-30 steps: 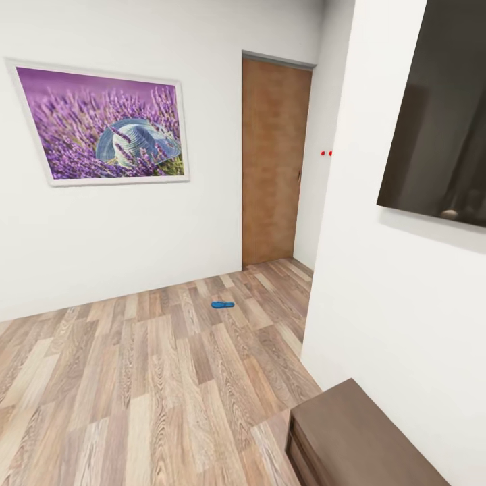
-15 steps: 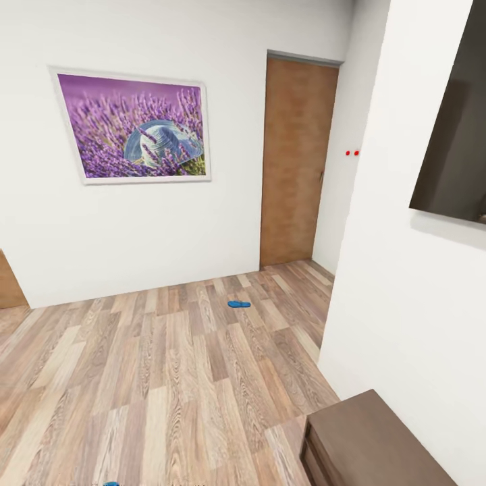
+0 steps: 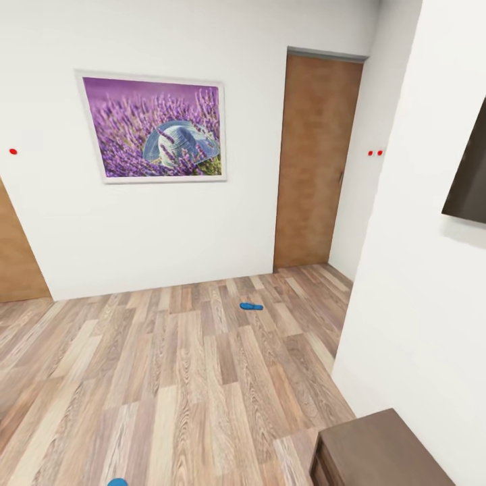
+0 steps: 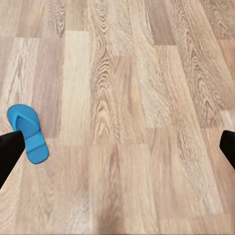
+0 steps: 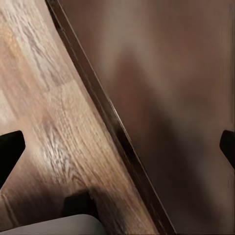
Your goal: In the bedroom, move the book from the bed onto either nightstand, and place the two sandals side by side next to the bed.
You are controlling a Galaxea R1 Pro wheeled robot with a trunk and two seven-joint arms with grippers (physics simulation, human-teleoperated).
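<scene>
One bright blue sandal [image 3: 250, 306] lies flat on the wood-plank floor [image 3: 169, 378] ahead, a short way in front of the brown door. The tip of a second blue sandal [image 3: 117, 482] shows at the head view's near edge. In the left wrist view that sandal [image 4: 28, 133] lies beside one fingertip [image 4: 10, 152] of my open left gripper [image 4: 117, 152], which hangs above the floor holding nothing. My right gripper [image 5: 117, 147] is open too, above the edge of a dark brown cabinet top. The book, the bed and the nightstand are out of view.
A dark brown cabinet [image 3: 378, 452] stands low at the near right against a white wall that juts out, with a dark screen [image 3: 469, 175] hung above it. A closed brown door [image 3: 314, 162] and a lavender picture [image 3: 158, 128] are on the far wall. Another door edge [image 3: 17, 256] is at the left.
The head view has swung left, so the picture, door and far sandal have shifted right in the frame. The left door edge and the near sandal's tip have come into view.
</scene>
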